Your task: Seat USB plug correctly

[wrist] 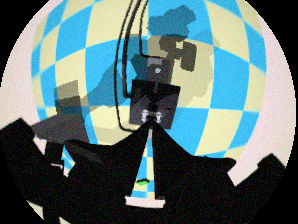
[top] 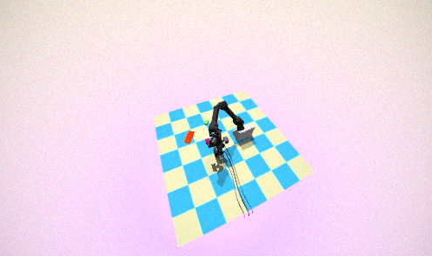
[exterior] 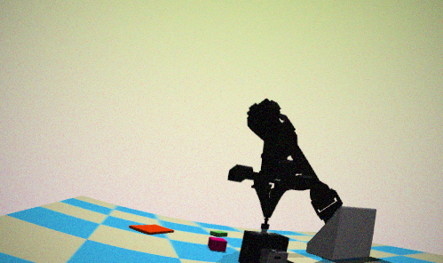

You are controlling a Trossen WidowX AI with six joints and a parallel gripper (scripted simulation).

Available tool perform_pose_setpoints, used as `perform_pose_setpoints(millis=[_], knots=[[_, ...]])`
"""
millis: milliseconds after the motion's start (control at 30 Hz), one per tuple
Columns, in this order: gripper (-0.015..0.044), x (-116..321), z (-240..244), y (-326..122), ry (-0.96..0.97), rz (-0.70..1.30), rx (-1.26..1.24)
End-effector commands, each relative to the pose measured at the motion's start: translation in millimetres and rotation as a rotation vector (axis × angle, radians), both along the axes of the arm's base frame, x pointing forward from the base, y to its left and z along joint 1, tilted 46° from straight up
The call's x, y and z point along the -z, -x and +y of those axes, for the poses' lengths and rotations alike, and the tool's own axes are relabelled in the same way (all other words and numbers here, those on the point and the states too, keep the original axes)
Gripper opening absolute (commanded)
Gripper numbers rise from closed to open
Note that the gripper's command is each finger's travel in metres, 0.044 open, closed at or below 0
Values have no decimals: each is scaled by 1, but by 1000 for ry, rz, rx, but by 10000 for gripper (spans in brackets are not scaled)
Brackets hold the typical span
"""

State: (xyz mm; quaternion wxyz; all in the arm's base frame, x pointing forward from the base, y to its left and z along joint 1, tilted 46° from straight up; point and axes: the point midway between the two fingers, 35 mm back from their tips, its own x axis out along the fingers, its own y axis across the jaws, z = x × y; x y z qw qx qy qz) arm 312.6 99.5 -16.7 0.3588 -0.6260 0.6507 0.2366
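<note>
The gripper (exterior: 266, 218) (wrist: 150, 124), nearly closed, grips the plug (exterior: 265, 227) (a small dark thing) above the power cube (exterior: 263, 245) (wrist: 154, 104).

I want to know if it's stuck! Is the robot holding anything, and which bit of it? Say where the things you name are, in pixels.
Yes: the gripper (exterior: 266, 217) (wrist: 150, 124) is shut on the USB plug (exterior: 265, 227), by its top end, above the power cube (exterior: 259, 242) (wrist: 167, 102).

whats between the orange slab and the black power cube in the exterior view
In the exterior view, a magenta block and a thin green piece lie between the orange slab and the black power cube.
</note>
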Motion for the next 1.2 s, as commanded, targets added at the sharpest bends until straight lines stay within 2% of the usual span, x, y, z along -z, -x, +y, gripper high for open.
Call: perform_pose_setpoints(millis=[0, 1167], knots=[[0, 1, 0, 0, 0, 2, -6], [0, 4, -3, 0, 1, 1, -6]])
